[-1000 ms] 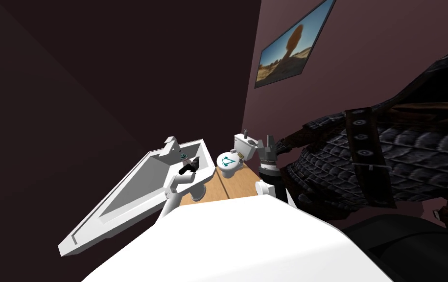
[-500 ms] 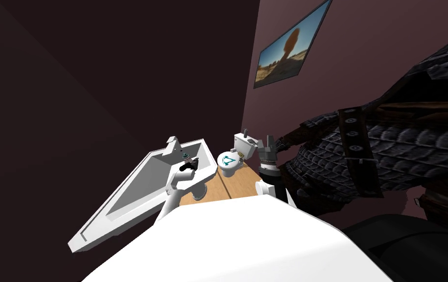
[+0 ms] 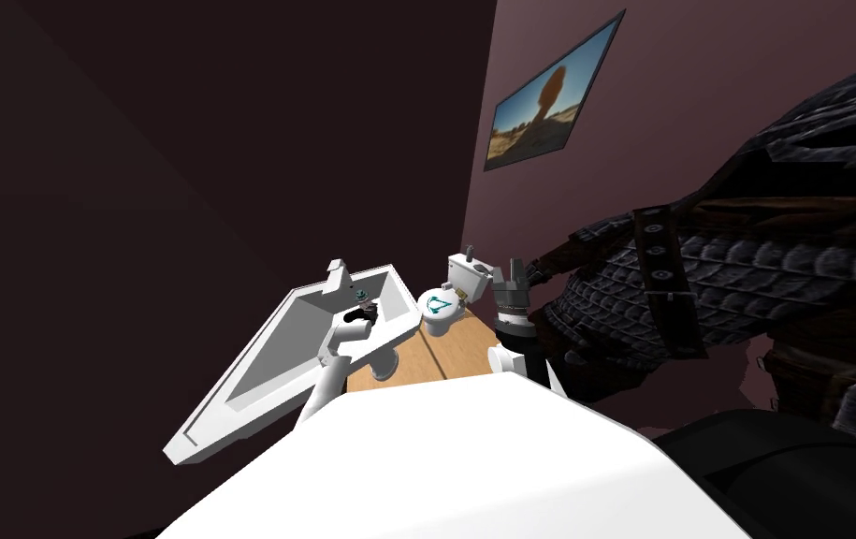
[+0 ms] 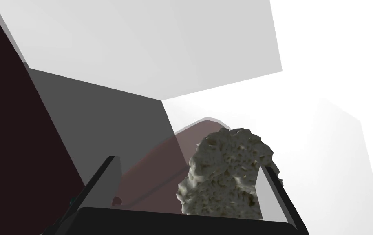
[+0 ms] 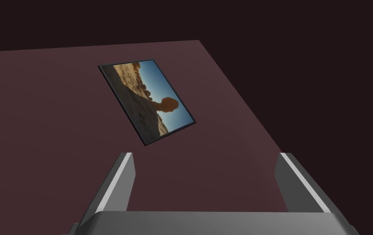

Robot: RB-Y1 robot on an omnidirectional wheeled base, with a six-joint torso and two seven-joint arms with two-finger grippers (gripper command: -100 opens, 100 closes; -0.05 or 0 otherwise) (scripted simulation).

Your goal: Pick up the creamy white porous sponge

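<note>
- At the sink (image 3: 267, 356), one left gripper (image 4: 188, 164) stood spread around one mottled sponge (image 4: 226, 171), its base hidden.
- One right gripper (image 5: 206, 155), raised, also stood spread.

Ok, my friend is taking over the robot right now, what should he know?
Left gripper: open, down in the white sink, fingers on either side of the sponge.
Sponge: pale, porous, lying in the sink, much nearer one finger than the other.
Right gripper: open and holding nothing, raised beside the toilet.
Done: the left gripper has reached the sponge.
Left: probably centre the sponge a little, shut the fingers on it, then lift it out of the sink.
</note>
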